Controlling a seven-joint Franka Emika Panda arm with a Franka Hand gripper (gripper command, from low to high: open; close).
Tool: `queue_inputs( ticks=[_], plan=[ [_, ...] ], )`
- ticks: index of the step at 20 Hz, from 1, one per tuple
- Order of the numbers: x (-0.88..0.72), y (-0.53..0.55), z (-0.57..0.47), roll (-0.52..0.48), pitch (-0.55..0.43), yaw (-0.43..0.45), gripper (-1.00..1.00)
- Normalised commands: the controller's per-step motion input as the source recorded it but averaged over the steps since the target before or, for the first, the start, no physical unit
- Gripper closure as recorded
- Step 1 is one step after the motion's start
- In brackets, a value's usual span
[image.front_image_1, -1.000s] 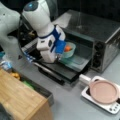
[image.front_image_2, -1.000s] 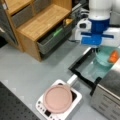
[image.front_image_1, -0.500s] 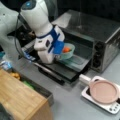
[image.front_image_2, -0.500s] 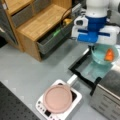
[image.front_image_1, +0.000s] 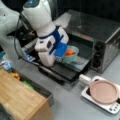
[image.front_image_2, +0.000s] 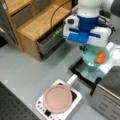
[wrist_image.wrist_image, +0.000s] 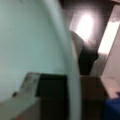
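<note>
Tool (image.front_image_2: 86, 47) pinching the rim of a teal bowl (image.front_image_2: 95, 56), orange food (image.front_image_2: 100, 57) inside. Held above the open oven door (image.front_image_1: 63, 71). Pink pan (image.front_image_2: 57, 98) nearby on a white cooker (image.front_image_2: 72, 106).

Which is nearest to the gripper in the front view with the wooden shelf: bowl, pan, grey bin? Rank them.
From the gripper:
1. Bowl, teal, held at its rim directly under the gripper, over the open oven door.
2. Grey bin, toward the view's left, under the wooden shelf.
3. Pan, toward the view's bottom, on the white hob.
</note>
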Motion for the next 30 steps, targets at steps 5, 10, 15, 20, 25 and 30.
queue_inputs(
  ticks=[5,10,15,20,25,30],
  plan=[
    [0.51,-0.22,0.35,-0.008,0.269,-0.067,1.0],
    [0.41,-0.23,0.33,-0.058,0.281,0.033,1.0],
    [0.45,-0.22,0.29,-0.074,0.291,0.036,1.0],
    [0.56,-0.21,0.21,-0.078,0.278,0.006,1.0],
    [0.61,-0.15,0.29,-0.106,0.335,-0.065,1.0],
    [0.53,-0.12,0.28,-0.059,0.307,-0.015,1.0]
  ],
)
